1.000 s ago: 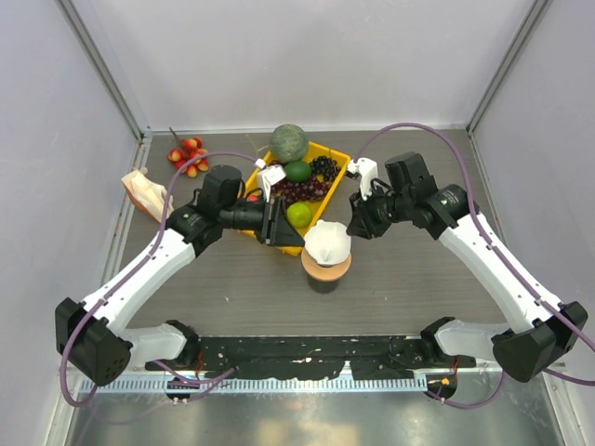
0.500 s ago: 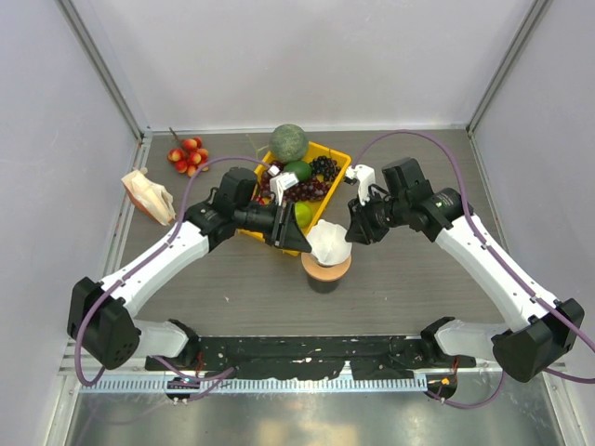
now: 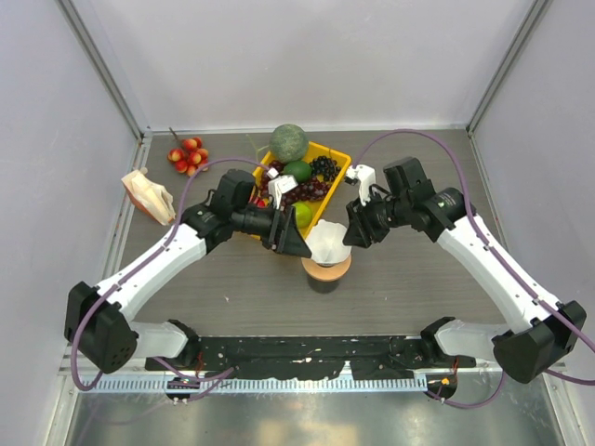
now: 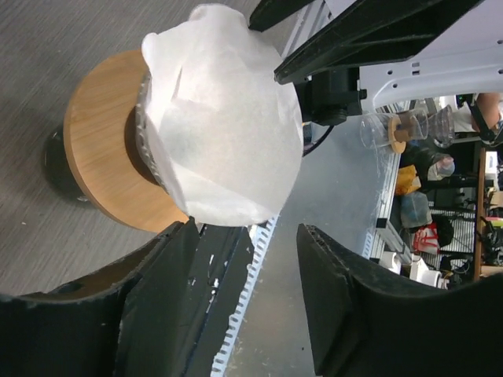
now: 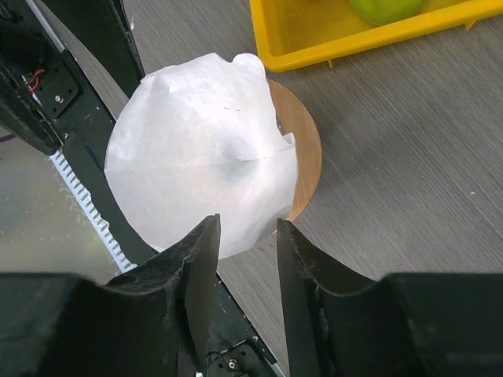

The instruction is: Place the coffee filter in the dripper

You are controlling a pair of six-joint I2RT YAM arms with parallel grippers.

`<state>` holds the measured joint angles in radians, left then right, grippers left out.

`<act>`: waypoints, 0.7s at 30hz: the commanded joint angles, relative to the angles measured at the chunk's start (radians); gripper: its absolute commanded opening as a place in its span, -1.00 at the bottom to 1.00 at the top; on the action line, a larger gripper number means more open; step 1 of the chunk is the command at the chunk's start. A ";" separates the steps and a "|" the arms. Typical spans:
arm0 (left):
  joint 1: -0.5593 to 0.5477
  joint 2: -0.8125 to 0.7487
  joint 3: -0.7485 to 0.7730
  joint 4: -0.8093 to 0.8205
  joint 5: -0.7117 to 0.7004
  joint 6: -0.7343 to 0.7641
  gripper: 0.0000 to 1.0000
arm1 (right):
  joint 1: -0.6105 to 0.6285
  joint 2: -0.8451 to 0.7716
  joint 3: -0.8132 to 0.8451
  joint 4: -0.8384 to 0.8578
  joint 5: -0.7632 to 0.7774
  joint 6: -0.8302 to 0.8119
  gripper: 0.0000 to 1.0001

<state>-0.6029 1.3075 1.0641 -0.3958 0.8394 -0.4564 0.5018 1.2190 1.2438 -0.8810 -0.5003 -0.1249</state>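
The white coffee filter (image 3: 328, 242) sits cone-shaped in the dripper, which rests in a tan wooden ring (image 3: 326, 268) over a dark cup. The filter hides most of the dripper; only a strip of its clear ribbed wall (image 4: 140, 118) shows in the left wrist view. My left gripper (image 3: 297, 244) is open and empty just left of the filter (image 4: 228, 118). My right gripper (image 3: 352, 232) is open just right of the filter (image 5: 196, 165), its fingertips (image 5: 200, 251) at the paper's edge and not holding it.
A yellow tray (image 3: 343, 171) with a lime, grapes and a green apple stands right behind the ring. A melon (image 3: 289, 142) lies at its far corner. Red fruits (image 3: 189, 155) and a beige paper bundle (image 3: 147, 193) lie at far left.
My left gripper has opened wider beside the filter. My right gripper has also opened wider beside the filter. The filter stays in place.
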 commanded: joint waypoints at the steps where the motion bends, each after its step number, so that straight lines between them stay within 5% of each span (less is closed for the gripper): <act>1: -0.005 -0.106 0.074 -0.034 0.030 0.068 0.31 | -0.003 -0.085 0.083 -0.019 -0.035 -0.004 -0.09; 8: 0.005 -0.191 0.191 -0.204 -0.011 0.214 0.66 | -0.003 -0.185 0.150 -0.045 -0.050 -0.035 0.36; 11: 0.040 -0.238 0.243 -0.267 -0.036 0.260 0.95 | -0.003 -0.239 0.161 -0.035 -0.026 -0.033 0.73; 14: 0.122 -0.274 0.309 -0.314 -0.046 0.271 0.99 | -0.003 -0.288 0.163 -0.010 0.043 -0.019 0.99; 21: 0.385 -0.249 0.473 -0.665 -0.144 0.386 0.99 | -0.097 -0.423 0.097 0.040 0.276 0.048 0.91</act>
<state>-0.3187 1.0313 1.4536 -0.7860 0.7811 -0.1829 0.4900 0.8619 1.3705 -0.9073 -0.3695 -0.1360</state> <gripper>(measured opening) 0.991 0.958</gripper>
